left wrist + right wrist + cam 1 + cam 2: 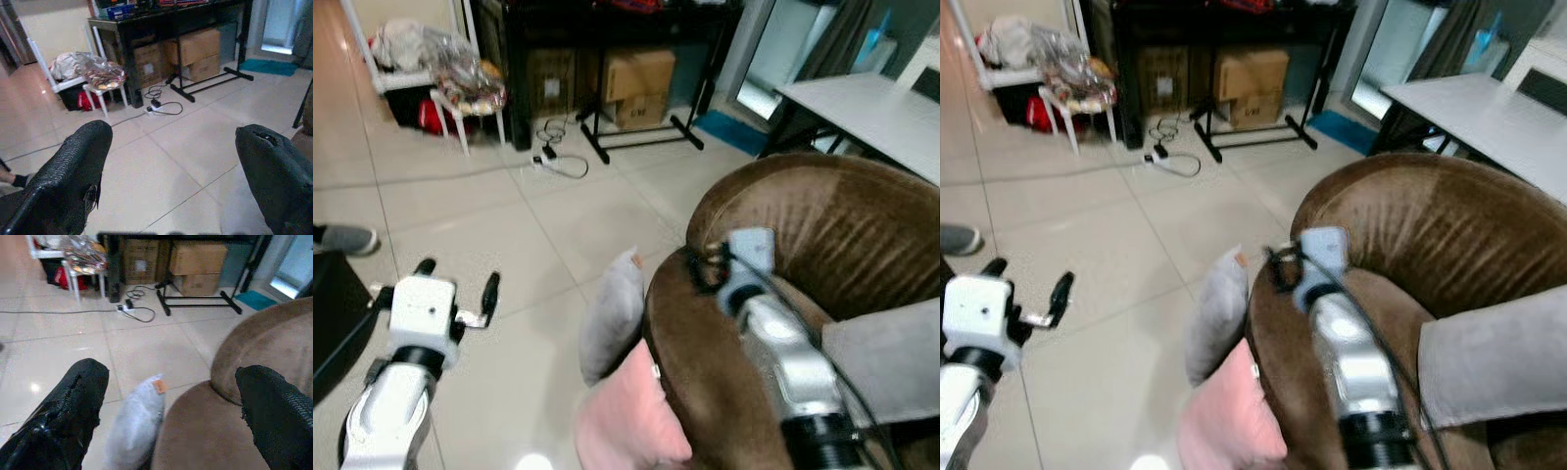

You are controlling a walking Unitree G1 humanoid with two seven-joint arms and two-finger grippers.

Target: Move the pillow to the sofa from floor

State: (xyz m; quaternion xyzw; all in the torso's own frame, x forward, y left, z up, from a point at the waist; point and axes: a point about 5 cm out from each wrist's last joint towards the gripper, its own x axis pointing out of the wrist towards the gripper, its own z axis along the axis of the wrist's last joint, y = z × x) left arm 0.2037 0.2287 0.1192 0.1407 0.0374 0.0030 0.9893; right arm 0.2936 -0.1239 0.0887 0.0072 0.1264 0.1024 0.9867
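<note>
I have two cushions leaning on the tiled floor (489,206) against the outer side of the brown velvet sofa (822,235): a soft grey fabric pillow (612,313) standing on edge, and a pink fabric pillow (626,411) lying lower and nearer to me, touching the grey one. The task names one pillow; I cannot tell which is meant, but the grey one is the more exposed.

My right gripper (166,396) hovers over the sofa's rounded arm with its fingers (73,396) spread wide and nothing between them; from the wrist camera the grey pillow sits in the gap, lower down. My left gripper (171,161) hangs over bare tile well to the left of the cushions, fingers (73,166) equally wide apart and empty.

I judge the grey pillow light, limp and compressible, with a cloth cover that should not slip much. It will sag and fold if pinched at a corner, so I would take its upper edge deep between the fingers, or squeeze across its thickness near the middle. The small orange tag (158,386) at its top is too flimsy to hold. Being wedged against the sofa, it may drag the pink one as it lifts.

A second grey cushion (891,357) already rests on the sofa seat.
</note>
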